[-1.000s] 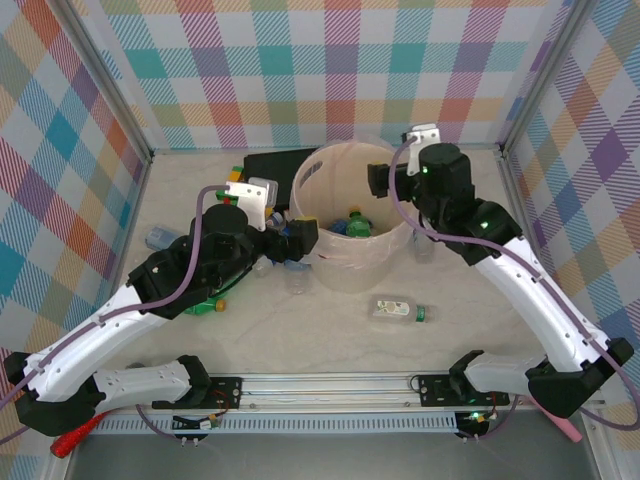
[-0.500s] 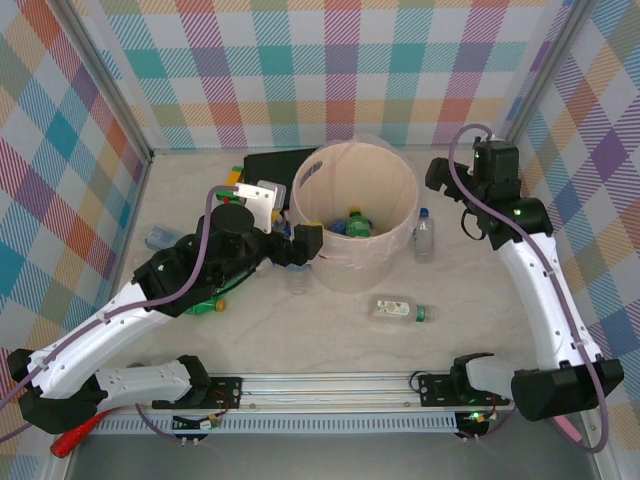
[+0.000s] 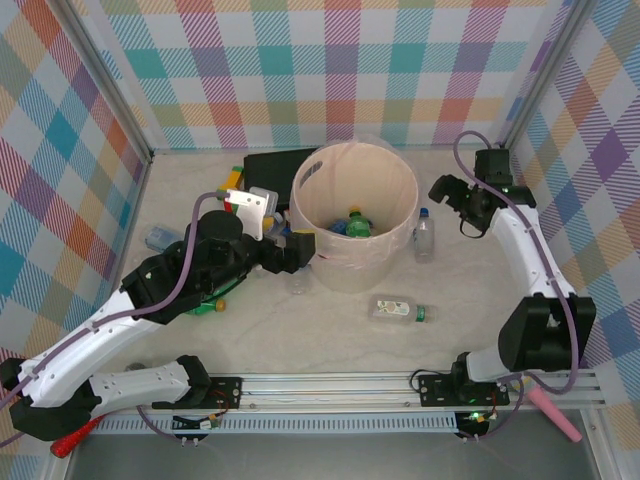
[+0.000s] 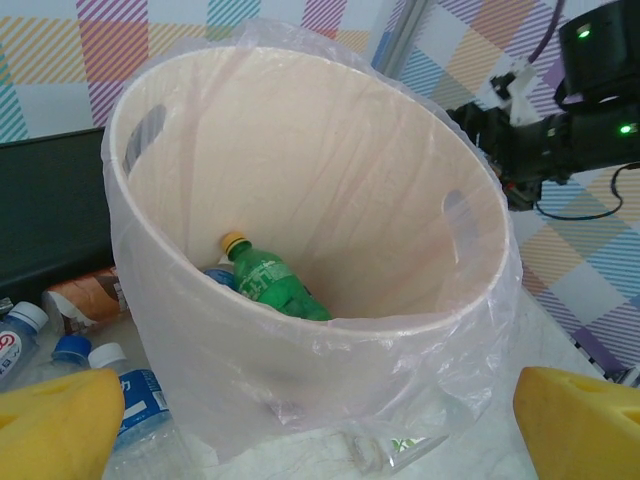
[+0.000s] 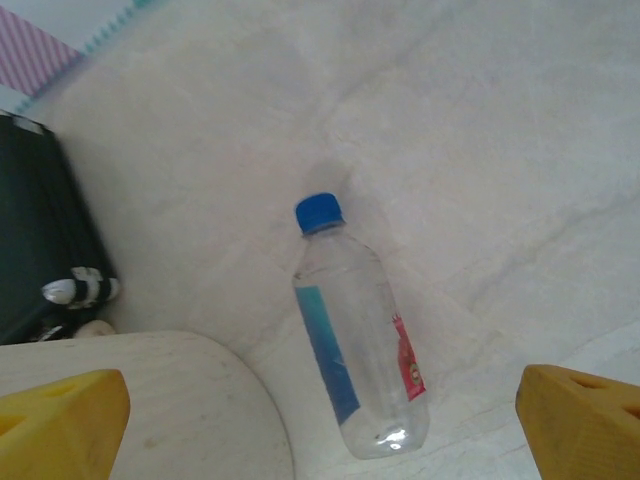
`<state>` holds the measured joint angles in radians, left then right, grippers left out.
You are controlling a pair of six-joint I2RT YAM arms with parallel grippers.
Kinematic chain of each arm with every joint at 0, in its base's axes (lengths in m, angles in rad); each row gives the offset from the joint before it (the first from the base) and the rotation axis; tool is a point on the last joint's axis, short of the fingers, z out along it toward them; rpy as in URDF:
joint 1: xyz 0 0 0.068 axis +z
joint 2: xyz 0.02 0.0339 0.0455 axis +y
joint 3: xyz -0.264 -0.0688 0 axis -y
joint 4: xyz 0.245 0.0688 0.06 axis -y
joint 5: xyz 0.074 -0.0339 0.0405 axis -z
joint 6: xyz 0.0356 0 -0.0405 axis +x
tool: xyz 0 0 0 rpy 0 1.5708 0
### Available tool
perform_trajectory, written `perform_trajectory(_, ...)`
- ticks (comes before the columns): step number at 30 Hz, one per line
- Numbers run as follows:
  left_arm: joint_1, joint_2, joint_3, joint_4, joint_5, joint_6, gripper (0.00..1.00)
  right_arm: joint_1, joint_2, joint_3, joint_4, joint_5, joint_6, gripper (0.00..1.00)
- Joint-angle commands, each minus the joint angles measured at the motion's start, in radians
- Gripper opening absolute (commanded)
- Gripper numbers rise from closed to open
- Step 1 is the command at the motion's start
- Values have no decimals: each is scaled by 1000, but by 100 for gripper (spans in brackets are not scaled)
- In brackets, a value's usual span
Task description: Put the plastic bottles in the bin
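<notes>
From above, we see the left claw [image 3: 303, 248] spread wide and empty just left of the bin [image 3: 368, 272], with a green bottle [image 3: 355, 222] inside. The right claw [image 3: 452, 200], equally wide and empty, hangs right of the bin near a blue-capped clear bottle [image 3: 424, 238] on the table [image 3: 300, 330]. At the left wrist, yellow fingers [image 4: 55, 420] frame the lined bin [image 4: 300, 380] and the green bottle [image 4: 275, 285]. At the right wrist, the blue-capped clear bottle [image 5: 355, 340] lies beyond the parted fingers [image 5: 585, 420], beside the bin's rim.
</notes>
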<state>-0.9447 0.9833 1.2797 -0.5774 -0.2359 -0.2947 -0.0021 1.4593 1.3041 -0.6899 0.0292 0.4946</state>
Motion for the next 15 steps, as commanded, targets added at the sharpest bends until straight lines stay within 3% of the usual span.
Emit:
perform_trajectory(1, 0, -17, -6, -12, -3, 17, 100, -9, 60, 19, -6, -19, 24, 99)
perform_trajectory(7, 0, -24, 2, -17, -7, 18, 100, -12, 194, 44, -7, -75, 7, 100)
perform_trajectory(15, 0, -28, 3, -26, -17, 17, 100, -7, 301, 40, 11, -129, -22, 93)
